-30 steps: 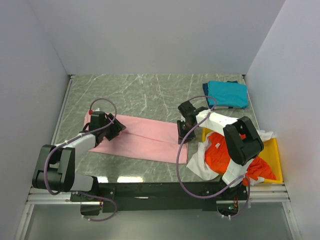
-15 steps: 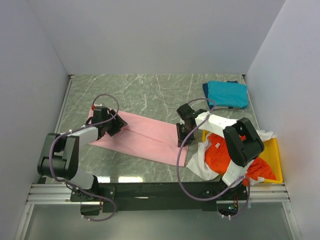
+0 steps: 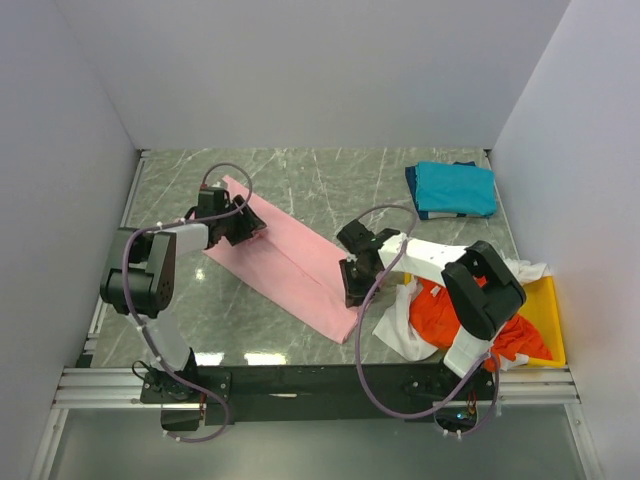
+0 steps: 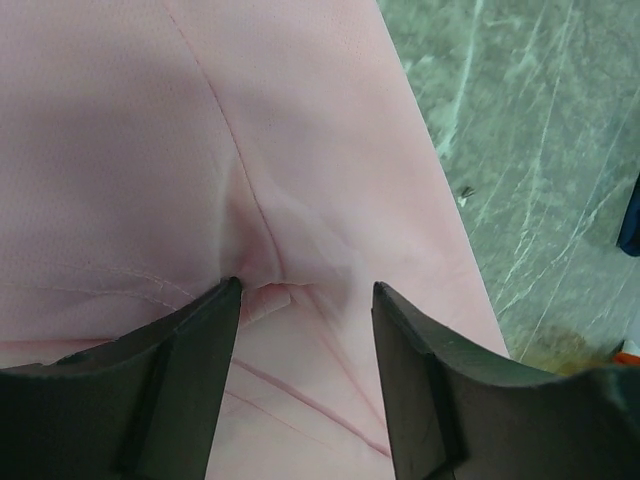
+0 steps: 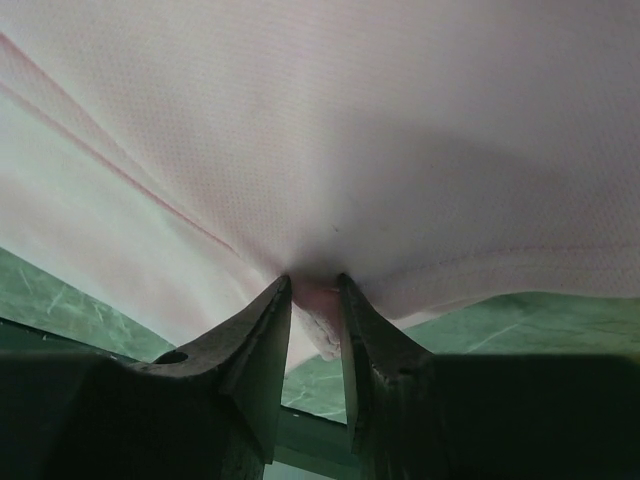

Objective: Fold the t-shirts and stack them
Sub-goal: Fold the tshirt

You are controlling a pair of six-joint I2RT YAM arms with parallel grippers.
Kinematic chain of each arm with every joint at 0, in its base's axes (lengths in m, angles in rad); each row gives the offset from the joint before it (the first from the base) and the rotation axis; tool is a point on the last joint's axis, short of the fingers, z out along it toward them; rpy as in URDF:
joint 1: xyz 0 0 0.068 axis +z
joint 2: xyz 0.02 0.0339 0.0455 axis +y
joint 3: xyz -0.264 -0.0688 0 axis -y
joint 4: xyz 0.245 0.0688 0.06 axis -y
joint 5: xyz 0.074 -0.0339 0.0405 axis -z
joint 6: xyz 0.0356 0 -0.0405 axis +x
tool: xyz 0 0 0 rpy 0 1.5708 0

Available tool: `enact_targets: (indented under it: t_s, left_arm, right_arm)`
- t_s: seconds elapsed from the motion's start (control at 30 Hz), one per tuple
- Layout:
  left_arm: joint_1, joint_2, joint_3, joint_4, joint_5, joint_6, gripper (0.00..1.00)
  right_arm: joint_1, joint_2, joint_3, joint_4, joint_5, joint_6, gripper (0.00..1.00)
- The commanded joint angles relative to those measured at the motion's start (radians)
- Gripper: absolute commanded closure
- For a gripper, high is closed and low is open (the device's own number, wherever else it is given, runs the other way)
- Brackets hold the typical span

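Observation:
The light pink t-shirt (image 3: 290, 262), folded into a long strip, lies diagonally on the marble table from far left to near centre. My left gripper (image 3: 248, 228) sits over its far-left end. In the left wrist view its jaws (image 4: 305, 285) stand apart above the pink cloth (image 4: 250, 120), with a small pucker by the left fingertip. My right gripper (image 3: 351, 288) is at the near-right end. In the right wrist view it (image 5: 313, 280) is shut on a pinch of pink cloth (image 5: 400, 130). A folded teal-blue t-shirt (image 3: 455, 188) lies at the far right.
A yellow tray (image 3: 548, 310) at the near right holds a crumpled orange-red t-shirt (image 3: 450, 305) and a white t-shirt (image 3: 398, 328) that spills over its left edge, close to my right gripper. White walls enclose the table on three sides.
The pink strip has swung from nearly level to diagonal. My left gripper moved toward the back with its end; my right gripper moved nearer and left with the other end.

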Motion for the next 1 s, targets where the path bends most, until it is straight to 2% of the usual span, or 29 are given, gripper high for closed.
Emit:
enact_targets:
  t_s: [0.0, 0.6, 0.97]
  left_arm:
    - [-0.014, 0.071, 0.046, -0.042, 0.029, 0.084, 0.38]
    - [-0.120, 0.264, 0.316, -0.135, 0.131, 0.204, 0.38]
    - [-0.170, 0.388, 0.467, -0.137, 0.194, 0.243, 0.38]
  right_arm:
    - [0.045, -0.007, -0.018, -0.039, 0.031, 0.016, 0.67]
    - [0.181, 0.098, 0.094, -0.025, -0.003, 0.003, 0.67]
    - [0.264, 0.184, 0.186, -0.021, -0.015, 0.035, 0.66]
